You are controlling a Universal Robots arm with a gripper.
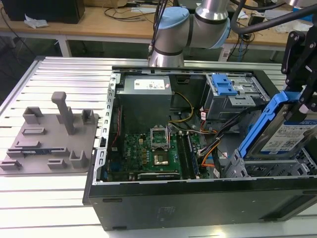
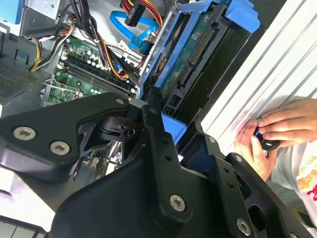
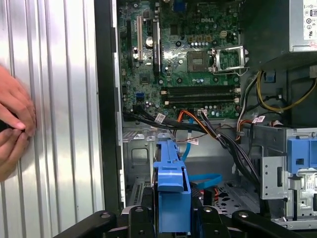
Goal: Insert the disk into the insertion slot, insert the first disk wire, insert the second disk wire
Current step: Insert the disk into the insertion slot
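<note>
My gripper (image 1: 298, 101) is shut on the disk (image 1: 290, 136), a silver drive with a white label clipped in a bright blue frame. It holds the disk tilted, upper end raised, over the case's corner at the exterior view's right. The disk's lower end hangs just above the insertion slot (image 1: 260, 168), a low grey sheet-metal bay. In the first wrist view the blue frame (image 3: 171, 191) stands edge-on between the fingers (image 3: 141, 215), with the grey bay (image 3: 141, 156) beyond it. The second wrist view shows the disk's circuit-board underside (image 2: 195, 47). A loose blue flat cable (image 3: 205, 178) lies in the bay.
The open computer case (image 1: 198, 203) holds a motherboard (image 1: 148, 153), a power supply (image 1: 146, 89) and a taller grey cage with a blue latch piece (image 1: 225, 87). Wire bundles (image 3: 218, 131) cross near the bay. A grey fixture plate (image 1: 49, 139) lies outside. A person's hands (image 3: 12, 124) rest on the ribbed table.
</note>
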